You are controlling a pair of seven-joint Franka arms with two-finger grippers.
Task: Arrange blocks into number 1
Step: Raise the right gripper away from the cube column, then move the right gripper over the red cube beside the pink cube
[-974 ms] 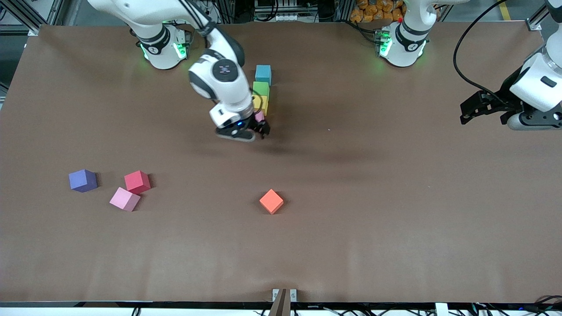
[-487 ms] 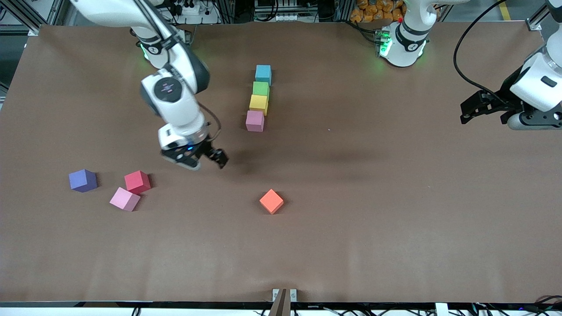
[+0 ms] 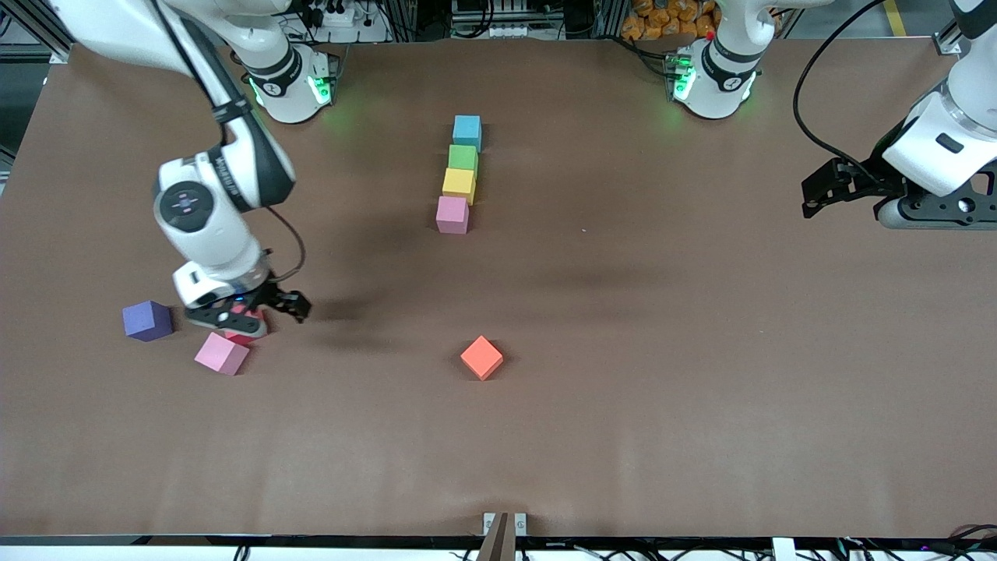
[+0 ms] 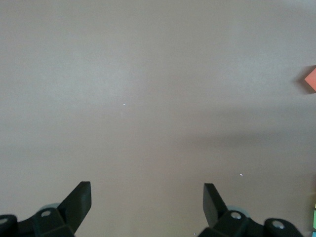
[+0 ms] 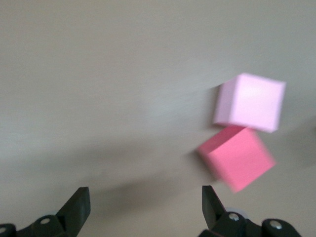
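Brown table [image 3: 623,389]: our right gripper [image 3: 248,310] hangs open over red block [image 3: 243,336] for pickup; left gripper [image 3: 845,187] open, waiting.

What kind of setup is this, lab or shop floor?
Likely a robotics lab: brown covered table with coloured foam blocks, aluminium framing and cabling at the arm bases.

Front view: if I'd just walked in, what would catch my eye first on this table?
Probably the neat line of four blocks, light blue block, green block, yellow block and pink block, in the table's middle. Then the right gripper, open over the red block, between a purple block and a second pink block. The orange block sits alone; the left gripper waits open at its end.
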